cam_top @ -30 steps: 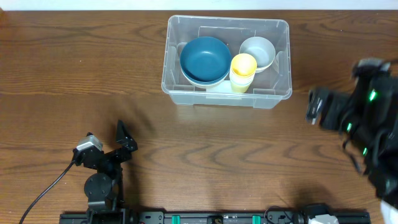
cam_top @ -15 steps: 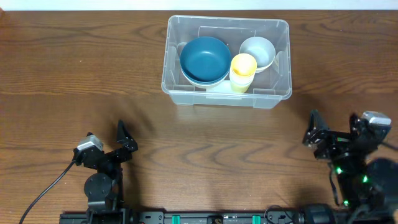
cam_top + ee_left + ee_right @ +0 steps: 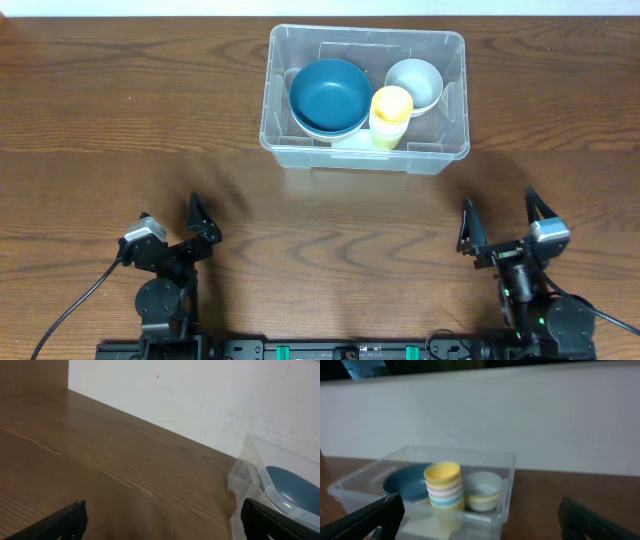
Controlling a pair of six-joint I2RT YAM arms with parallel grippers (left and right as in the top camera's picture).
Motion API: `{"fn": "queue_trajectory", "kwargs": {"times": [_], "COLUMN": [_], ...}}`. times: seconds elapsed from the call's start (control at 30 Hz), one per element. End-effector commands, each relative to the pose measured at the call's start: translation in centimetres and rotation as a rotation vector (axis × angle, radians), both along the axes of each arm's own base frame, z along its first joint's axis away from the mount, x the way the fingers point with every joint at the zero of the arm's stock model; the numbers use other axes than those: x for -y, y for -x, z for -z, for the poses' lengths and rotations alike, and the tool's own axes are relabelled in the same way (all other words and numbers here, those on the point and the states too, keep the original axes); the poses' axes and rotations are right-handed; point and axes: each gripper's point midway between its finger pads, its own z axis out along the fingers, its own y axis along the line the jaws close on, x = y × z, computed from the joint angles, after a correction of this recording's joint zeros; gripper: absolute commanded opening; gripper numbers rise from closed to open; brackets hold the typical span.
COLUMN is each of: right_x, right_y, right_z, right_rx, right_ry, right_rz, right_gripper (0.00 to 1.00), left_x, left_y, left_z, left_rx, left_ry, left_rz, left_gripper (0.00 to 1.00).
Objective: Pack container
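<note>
Jaws on both arms stand wide apart with nothing between them. We see the left gripper (image 3: 170, 220) at about 7 o'clock on the wooden table (image 3: 90, 110) and the right gripper (image 3: 500, 222) at about 5 o'clock, each by the near edge and well apart from the container (image 3: 350, 158). That clear bin sits at 12 o'clock, close to the far edge, upright and open-topped. Inside it we find a dark blue bowl (image 3: 330, 92) on the 9 o'clock side, with a paler rim showing beneath it. A stack of cups (image 3: 391, 108) with a yellow one on top stands just beside that bowl, toward 3 o'clock. A pale grey bowl (image 3: 414, 82) lies at about 2 o'clock in the bin, right beside the stack. From the right wrist we face the bin against a white wall (image 3: 520, 420)
</note>
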Motion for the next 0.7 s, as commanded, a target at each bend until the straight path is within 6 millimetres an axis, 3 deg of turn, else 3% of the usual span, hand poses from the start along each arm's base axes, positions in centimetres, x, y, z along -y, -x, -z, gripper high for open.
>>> {"fn": "queue_trajectory", "kwargs": {"times": [0.0,0.13,0.37,0.67], "right_x": [0.3,0.9,1.7,1.7], "right_y": [-0.5,-1.0,-1.6,-1.6], "right_z": [1.6,3.0,7.9,7.7], "right_rx": [0.003,-0.007,-0.147,-0.142], "right_ry": [0.041,0.064,0.068,0.056], "right_rz": [0.016,0.054,0.1,0.1], "right_gripper": [0.99,0.99,0.99,0.99], "left_x": [-0.3,-0.3,-0.3,-0.3], "left_y": [0.1,0.1,0.1,0.1], "left_z": [1.8,1.8,1.8,1.8], "left_rx": [-0.053,-0.053,-0.053,-0.053], "left_ry": [-0.008,-0.008,-0.008,-0.008], "left_rz": [-0.016,-0.016,-0.016,-0.016], "left_gripper": [0.98,0.98,0.98,0.98]}}
